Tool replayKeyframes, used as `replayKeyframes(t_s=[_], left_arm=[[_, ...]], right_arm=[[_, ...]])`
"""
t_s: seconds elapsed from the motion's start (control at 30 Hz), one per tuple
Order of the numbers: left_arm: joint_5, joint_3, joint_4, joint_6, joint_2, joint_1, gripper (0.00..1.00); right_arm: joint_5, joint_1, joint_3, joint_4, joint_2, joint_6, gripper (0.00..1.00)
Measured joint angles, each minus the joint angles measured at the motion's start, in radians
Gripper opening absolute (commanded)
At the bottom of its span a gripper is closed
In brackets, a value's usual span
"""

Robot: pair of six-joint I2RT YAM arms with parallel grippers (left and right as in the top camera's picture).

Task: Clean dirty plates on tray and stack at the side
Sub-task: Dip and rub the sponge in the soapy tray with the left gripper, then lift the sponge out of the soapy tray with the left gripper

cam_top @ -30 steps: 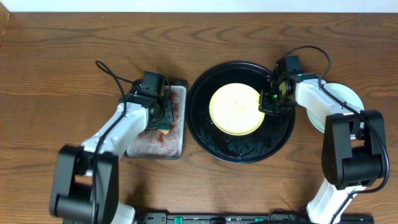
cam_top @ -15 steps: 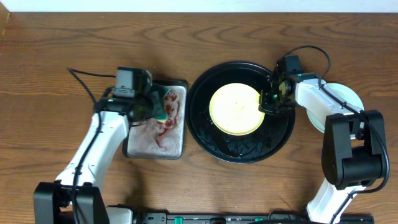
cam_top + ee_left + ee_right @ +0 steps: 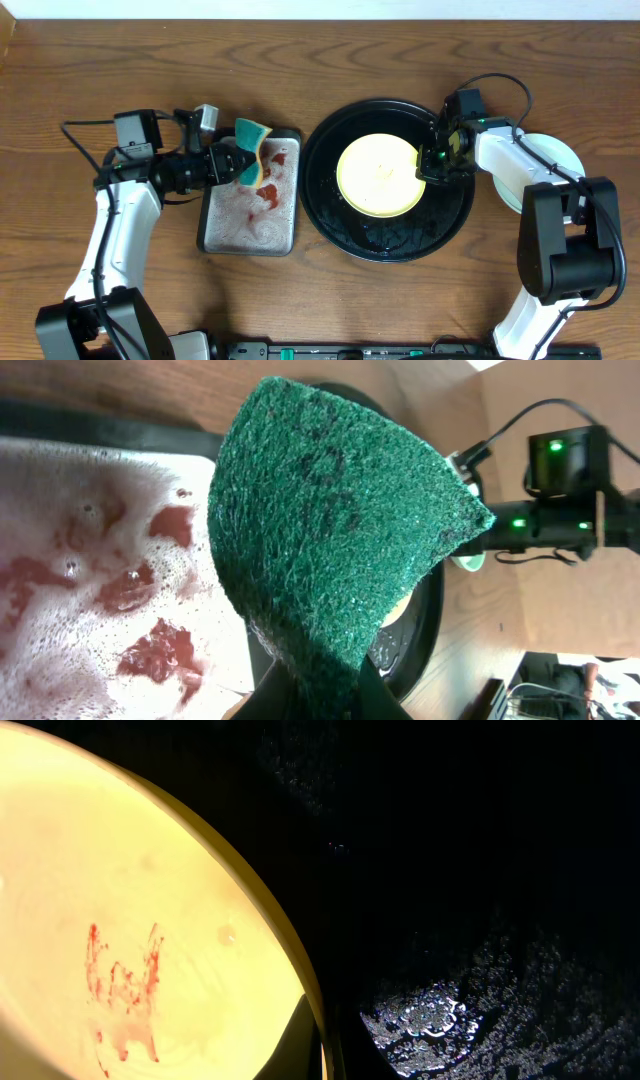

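A pale yellow plate (image 3: 378,175) with red smears (image 3: 120,975) lies in the large black tray (image 3: 388,235). My right gripper (image 3: 432,162) is shut on the plate's right rim (image 3: 300,990). A pale mint-blue plate (image 3: 560,155) lies on the table right of the tray, partly hidden by the right arm. My left gripper (image 3: 232,163) is shut on a green and yellow sponge (image 3: 252,150) and holds it above the small grey metal tray (image 3: 250,205). The sponge's green face covers the middle of the left wrist view (image 3: 330,550).
The small grey metal tray holds foam and red stains (image 3: 120,600). Wet foam patches lie on the black tray's floor (image 3: 430,1020). Bare wooden table lies behind and to the far left (image 3: 90,80).
My left arm has swung out to the left and lifted the sponge off the grey tray, turning it toward the black tray. The right arm and yellow plate have not moved.
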Motion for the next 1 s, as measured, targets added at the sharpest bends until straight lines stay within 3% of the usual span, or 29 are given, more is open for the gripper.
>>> replayKeyframes(t_s=[1.0], left_arm=[[0.052,0.000,0.005,0.031,0.000,0.018,0.07]], right_arm=[[0.000,0.000,0.000,0.000,0.000,0.000,0.01]])
